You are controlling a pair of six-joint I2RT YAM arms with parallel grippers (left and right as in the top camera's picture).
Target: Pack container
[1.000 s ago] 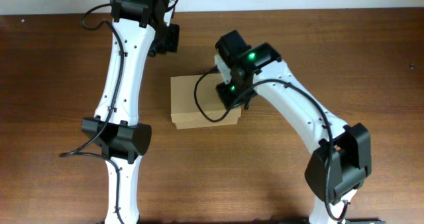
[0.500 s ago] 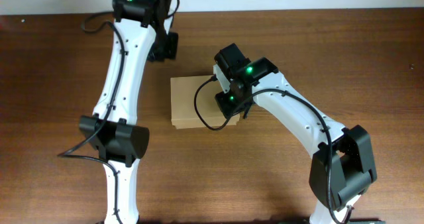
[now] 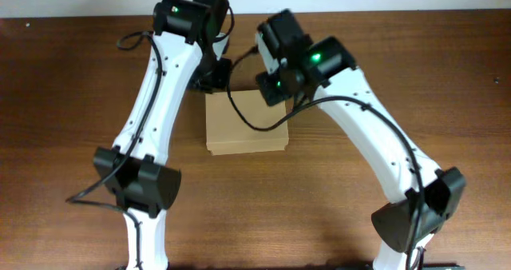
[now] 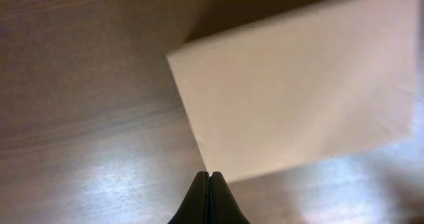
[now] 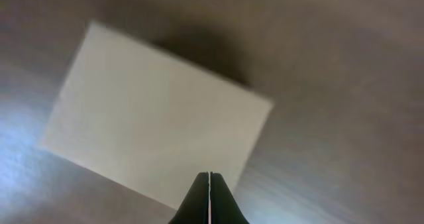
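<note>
both jaws moved to far edge of container (image 3: pixel 243 126), pressed together, above it

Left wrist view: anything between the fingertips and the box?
Nothing. In the left wrist view the left gripper sits right at the edge of the box, with table on either side; contact is unclear.

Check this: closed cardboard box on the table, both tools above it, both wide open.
Wrong on one count: both are shut, fingertips pressed together, as the wrist views show for the left tool and right tool. The cardboard box is closed on the table.
</note>
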